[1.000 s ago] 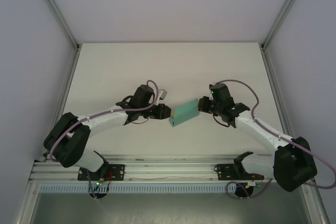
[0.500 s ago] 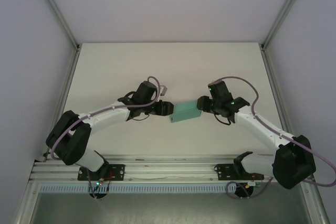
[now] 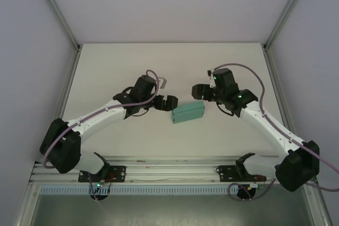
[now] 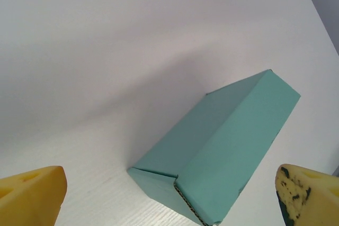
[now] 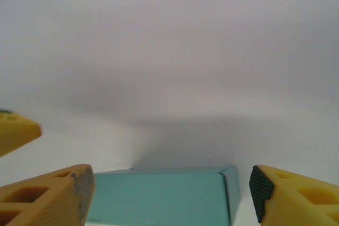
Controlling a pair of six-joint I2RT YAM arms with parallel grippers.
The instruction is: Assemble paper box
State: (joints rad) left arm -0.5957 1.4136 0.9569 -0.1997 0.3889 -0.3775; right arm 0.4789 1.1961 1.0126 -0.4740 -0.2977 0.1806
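The paper box [image 3: 188, 112] is a small closed teal-green card box lying flat on the white table [image 3: 175, 67], held by nothing. My left gripper [image 3: 168, 102] stands open just off the box's left end. In the left wrist view the paper box [image 4: 222, 146] lies ahead between the wide-spread yellow fingertips [image 4: 34, 194] of the left gripper [image 4: 169, 178], untouched. My right gripper [image 3: 199, 91] is open a little beyond the box's right end. In the right wrist view the paper box [image 5: 164, 194] sits low between the parted fingers [image 5: 288, 191] of the right gripper [image 5: 170, 178].
Grey side walls and aluminium frame posts [image 3: 55, 9] bound the table. The arms' base rail [image 3: 169, 170] runs along the near edge. A yellow fingertip of the left gripper [image 5: 16, 130] shows at the left edge of the right wrist view.
Both grippers have opened and let go of the paper box, which now rests flat on the table. Both grippers have drawn back slightly toward the far side.
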